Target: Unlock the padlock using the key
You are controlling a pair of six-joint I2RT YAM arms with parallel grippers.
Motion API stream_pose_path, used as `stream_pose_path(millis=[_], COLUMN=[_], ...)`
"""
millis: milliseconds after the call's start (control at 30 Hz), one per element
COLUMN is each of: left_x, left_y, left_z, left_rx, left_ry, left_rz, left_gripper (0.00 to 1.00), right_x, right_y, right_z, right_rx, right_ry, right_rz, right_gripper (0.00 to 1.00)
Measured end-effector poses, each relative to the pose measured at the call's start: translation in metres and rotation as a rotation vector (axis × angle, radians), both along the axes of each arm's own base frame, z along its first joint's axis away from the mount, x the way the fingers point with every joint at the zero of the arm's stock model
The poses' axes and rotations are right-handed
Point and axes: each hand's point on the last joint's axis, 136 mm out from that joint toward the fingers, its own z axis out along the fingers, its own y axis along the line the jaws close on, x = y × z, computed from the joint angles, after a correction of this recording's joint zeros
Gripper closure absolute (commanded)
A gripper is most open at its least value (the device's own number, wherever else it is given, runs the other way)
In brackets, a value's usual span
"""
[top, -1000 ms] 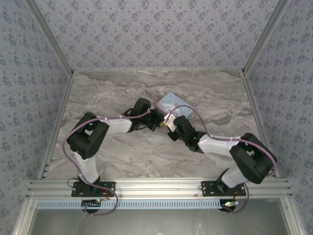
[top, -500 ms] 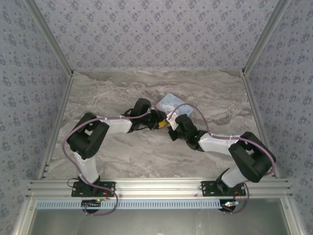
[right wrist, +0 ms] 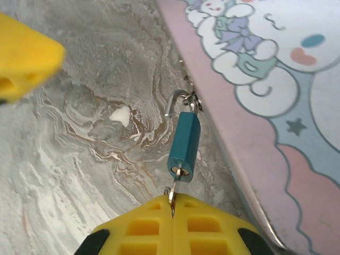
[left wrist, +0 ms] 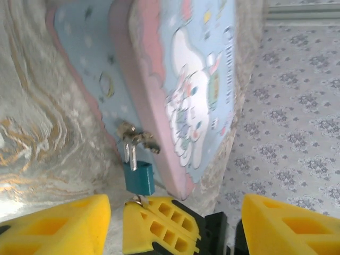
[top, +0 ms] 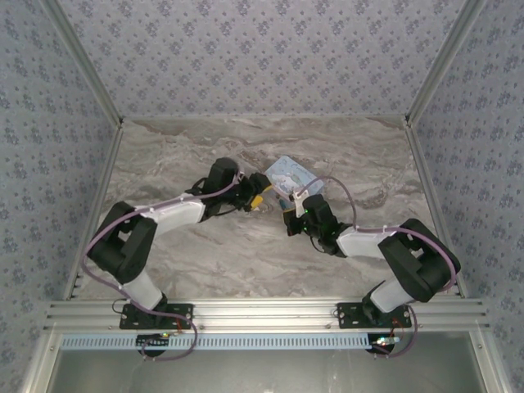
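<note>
1. Your right gripper point(right wrist: 172, 204) has its jaws closed on the key point(right wrist: 174, 190), pinching its head between the yellow tips.
2. The key's blade sits in the keyhole at the lower end of the padlock point(right wrist: 184, 144). In the right wrist view you can see it enter the teal body.
3. The padlock hangs by its shackle point(right wrist: 171, 103) from the hasp point(left wrist: 141, 137) on the edge of the box point(right wrist: 276, 79). Its body points away from the box toward your right gripper. You cannot tell whether it touches the tabletop point(top: 180, 147).
4. In the right wrist view, one leg of the shackle ends out beside the body rather than in it. The left wrist view is too soft to confirm this.
5. Your left gripper point(top: 256, 199) has its jaws wide open, holding nothing. In its own wrist view, its two yellow fingers stand at either side. The padlock and the right gripper's tips lie between them, touching neither.
6. From above, both grippers meet at the near-left side of the box, around the middle of the tabletop. The box lies flat with its printed lid up.
</note>
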Motion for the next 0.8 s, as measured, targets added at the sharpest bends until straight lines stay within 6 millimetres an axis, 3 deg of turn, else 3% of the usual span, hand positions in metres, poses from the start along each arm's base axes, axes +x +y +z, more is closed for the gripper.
stream_pose_path(millis=[133,400,567,800], left_x=[0.01,0.038,0.047,0.046], left_y=[0.02,0.053,0.055,0.056], left_z=[0.018,0.023,0.029,0.02], left_rx=[0.057,0.206,0.233,0.252], left_ry=[-0.096,-0.19,-0.23,-0.215], left_rz=[0.044,0.084,0.082,0.074], left_gripper=[0.22,0.17,0.15,0.13], right_x=[-0.001,0.005,0.006,0.01], right_y=[-0.007,-0.025,-0.04,-0.052], right_z=[-0.002,0.0,-0.005,-0.013], right_rx=[0.107,0.324,0.434,0.568], right_ry=[0.064,0.188,0.282,0.422], right_rz=[-0.064,-0.205,-0.301,-0.405], right_gripper=[1.0,1.0,1.0,1.0])
